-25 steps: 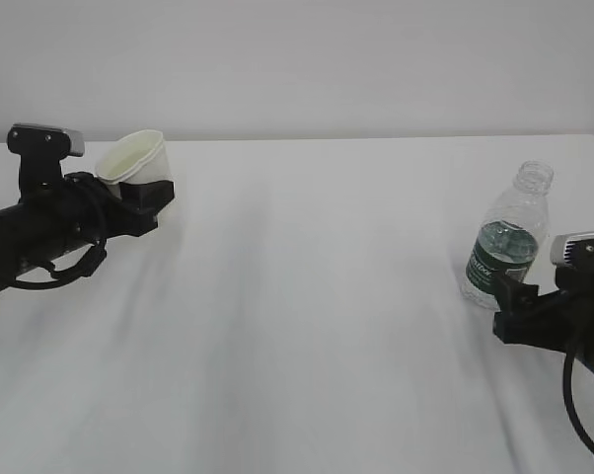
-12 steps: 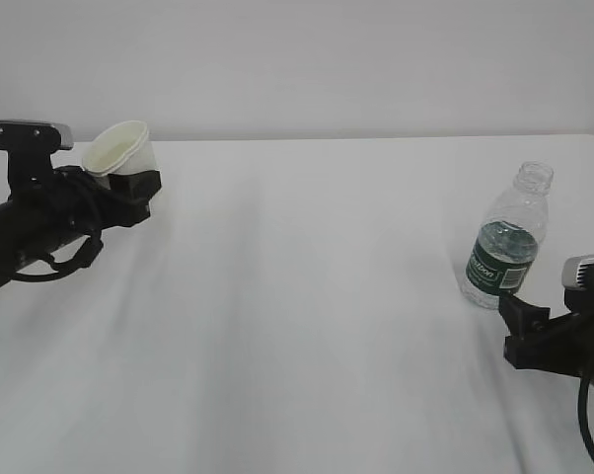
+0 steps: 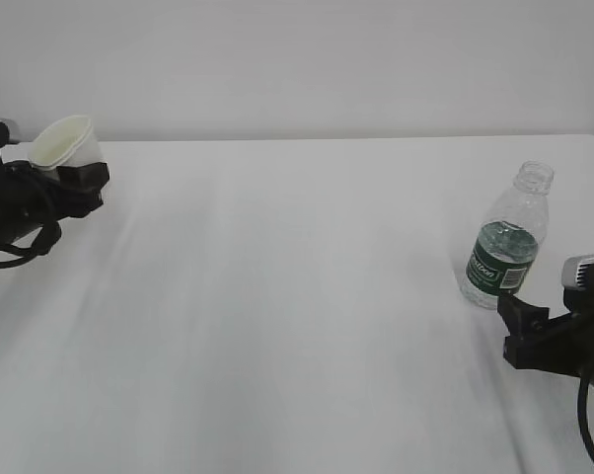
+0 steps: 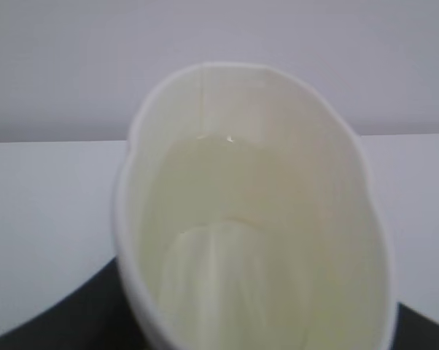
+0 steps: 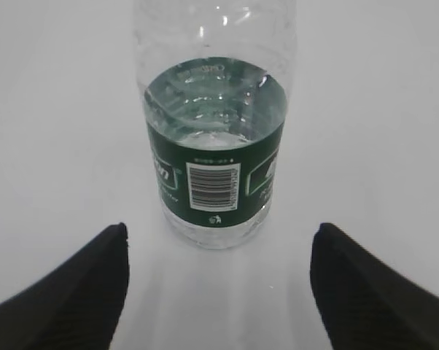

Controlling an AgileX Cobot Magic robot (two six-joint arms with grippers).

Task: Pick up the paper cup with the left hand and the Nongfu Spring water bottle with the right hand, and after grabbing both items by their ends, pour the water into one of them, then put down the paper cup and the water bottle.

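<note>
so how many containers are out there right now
2: a paper cup held in the left gripper at far left, and a water bottle standing on the table at right.

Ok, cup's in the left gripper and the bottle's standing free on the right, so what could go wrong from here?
1. The paper cup is tilted in the left gripper and its rim looks squeezed oval; liquid seems to be inside, so it may spill.
2. The water bottle has no cap and stands free ahead of the open right gripper; a bump could tip it.
3. The cup is near the table's left edge.
</note>
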